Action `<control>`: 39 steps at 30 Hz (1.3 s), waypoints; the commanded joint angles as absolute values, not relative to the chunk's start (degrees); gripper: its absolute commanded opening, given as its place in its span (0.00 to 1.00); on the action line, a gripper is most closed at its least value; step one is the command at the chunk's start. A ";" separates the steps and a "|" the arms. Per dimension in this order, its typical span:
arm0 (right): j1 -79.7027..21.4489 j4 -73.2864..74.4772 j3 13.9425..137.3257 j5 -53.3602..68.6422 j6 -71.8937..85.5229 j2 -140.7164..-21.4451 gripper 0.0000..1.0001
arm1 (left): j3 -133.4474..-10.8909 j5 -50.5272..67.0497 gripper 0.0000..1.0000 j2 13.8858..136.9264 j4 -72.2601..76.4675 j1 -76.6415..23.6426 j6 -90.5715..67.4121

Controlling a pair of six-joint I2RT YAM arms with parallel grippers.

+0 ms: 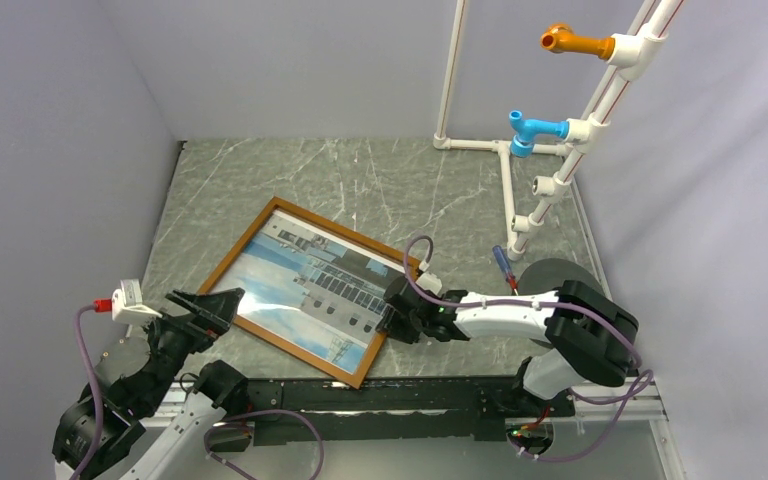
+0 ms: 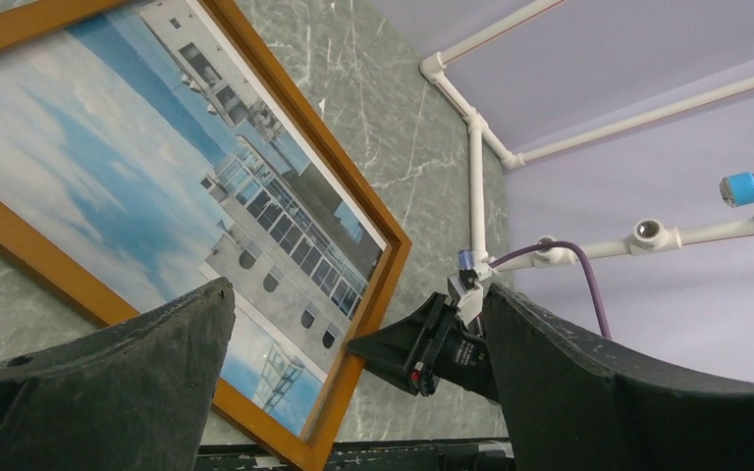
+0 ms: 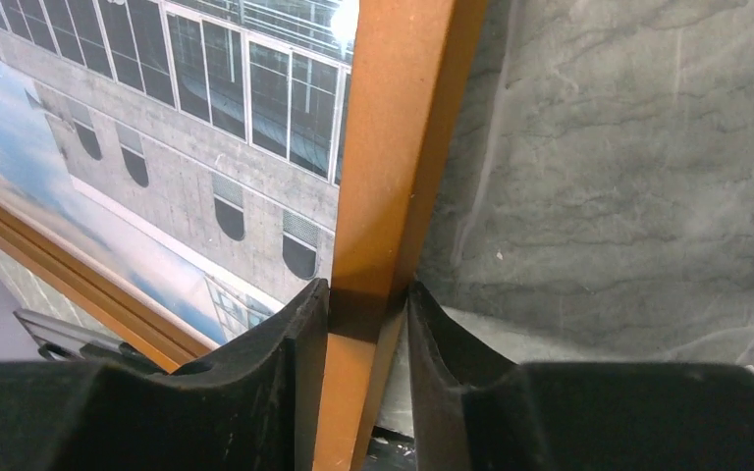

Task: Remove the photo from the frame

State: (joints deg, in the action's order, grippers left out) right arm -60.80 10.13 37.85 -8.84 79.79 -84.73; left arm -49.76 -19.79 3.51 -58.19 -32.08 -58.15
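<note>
The frame, thin reddish-brown wood, lies tilted on the marble table with the photo of a grey building under blue sky inside it. My right gripper is at the frame's right side rail. In the right wrist view its fingers press both sides of that rail, with the photo to the left. My left gripper stands open at the frame's near-left corner, holding nothing. The left wrist view looks between its wide fingers at the frame, the photo and the right gripper.
A white PVC pipe stand with a blue fitting and an orange fitting rises at the back right. A small blue-handled tool lies near its foot. Grey walls close in on three sides.
</note>
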 commanded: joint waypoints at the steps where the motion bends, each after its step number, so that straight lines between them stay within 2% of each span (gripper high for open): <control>1: -61.06 9.07 36.63 -7.84 81.79 -83.01 0.29 | -50.99 -20.57 0.99 3.08 -58.01 -32.24 -57.55; 3: -61.12 8.37 36.19 -7.57 82.15 -82.02 0.21 | -50.91 -20.57 0.99 3.12 -58.00 -32.21 -57.51; 7: -61.07 8.43 36.21 -6.97 82.56 -79.83 0.15 | -50.97 -20.67 0.99 3.17 -58.11 -32.23 -57.49; 11: -61.04 8.46 36.58 -6.68 82.61 -76.52 0.00 | -51.11 -20.98 0.99 3.19 -58.35 -32.24 -57.34; 20: -60.04 9.17 37.27 -9.85 83.51 -71.41 0.00 | -51.00 -21.28 0.99 3.43 -58.36 -32.19 -57.39; 28: -54.89 5.39 37.30 -8.30 83.23 -73.29 0.00 | -50.87 -20.90 0.99 3.35 -58.57 -32.19 -57.65; 39: -41.08 5.50 41.58 -10.99 73.74 -77.18 0.00 | -51.38 -21.28 0.99 3.23 -59.55 -32.19 -57.37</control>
